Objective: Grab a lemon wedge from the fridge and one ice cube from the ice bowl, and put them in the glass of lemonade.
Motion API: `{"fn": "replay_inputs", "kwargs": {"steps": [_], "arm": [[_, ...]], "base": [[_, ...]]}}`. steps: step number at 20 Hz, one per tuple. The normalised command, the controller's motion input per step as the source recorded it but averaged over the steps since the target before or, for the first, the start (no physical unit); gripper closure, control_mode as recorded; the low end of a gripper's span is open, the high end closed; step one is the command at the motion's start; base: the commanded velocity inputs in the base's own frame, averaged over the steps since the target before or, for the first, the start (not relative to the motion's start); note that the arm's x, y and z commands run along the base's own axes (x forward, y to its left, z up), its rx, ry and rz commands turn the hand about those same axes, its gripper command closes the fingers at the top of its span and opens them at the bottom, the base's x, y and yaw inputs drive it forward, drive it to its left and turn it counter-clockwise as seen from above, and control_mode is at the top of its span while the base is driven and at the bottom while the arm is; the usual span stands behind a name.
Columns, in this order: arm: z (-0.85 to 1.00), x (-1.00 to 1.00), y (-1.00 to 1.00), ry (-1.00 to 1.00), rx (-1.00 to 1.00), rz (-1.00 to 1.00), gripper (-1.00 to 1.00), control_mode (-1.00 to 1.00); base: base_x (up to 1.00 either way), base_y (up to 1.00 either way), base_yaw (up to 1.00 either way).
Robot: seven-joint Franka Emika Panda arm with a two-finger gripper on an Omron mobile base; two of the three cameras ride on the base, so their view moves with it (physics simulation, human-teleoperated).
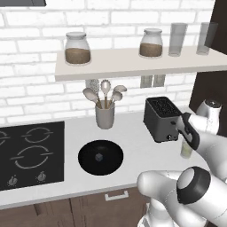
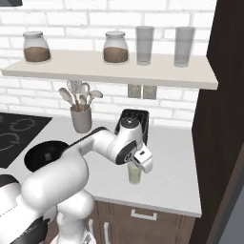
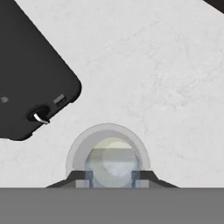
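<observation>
With the arm bent over the right part of the table (image 2: 176, 157), the claw (image 3: 112, 176) hangs directly above the glass of lemonade (image 2: 135, 175), which stands on the table just in front of the black toaster (image 1: 162, 119). In the hand view a small pale grey-blue block sits between the two fingertips (image 3: 85, 178), right over the glass mouth. It looks like an ice cube (image 3: 113, 162), though seen against the glass it is hard to be sure. Jaws stand narrow, closed on that block.

The ice bowl (image 1: 100, 157) is on the table left of the toaster, beside the stove top (image 1: 31, 155), with one more small cube (image 1: 99, 157) lying at its centre. A grey cup of wooden spoons (image 1: 105, 111) stands behind the bowl by the brick wall.

On the shelf (image 2: 109, 69) are two jars (image 2: 116, 47) with brown contents and two tall clear glasses (image 2: 144, 45). A dark tall cabinet (image 2: 224, 109) bounds the table on the right. Lemonade is pale yellow-green and the glass stands upright.
</observation>
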Motion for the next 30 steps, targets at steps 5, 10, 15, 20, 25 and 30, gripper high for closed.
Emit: {"fn": "replay_inputs", "kwargs": {"steps": [5, 10, 15, 20, 25, 30], "arm": [[-0.06, 0.04, 0.08, 0.0, 0.0, -0.05, 1.0, -1.0], [0.0, 0.0, 0.0, 0.0, 0.0, -0.01, -1.0, -1.0], [0.0, 0.0, 0.0, 0.0, 0.0, 0.0, -1.0, -1.0], [0.0, 0.0, 0.0, 0.0, 0.0, 0.0, -1.0, -1.0], [0.0, -0.03, 0.0, 0.0, 0.0, 0.0, -1.0, -1.0], [0.06, -0.22, 0.0, 0.0, 0.0, 0.0, -1.0, -1.0]], "base": [[0.0, 0.0, 0.0], [0.0, 0.0, 0.0], [0.0, 0.0, 0.0], [0.0, 0.0, 0.0], [0.0, 0.0, 0.0], [0.0, 0.0, 0.0]]}}
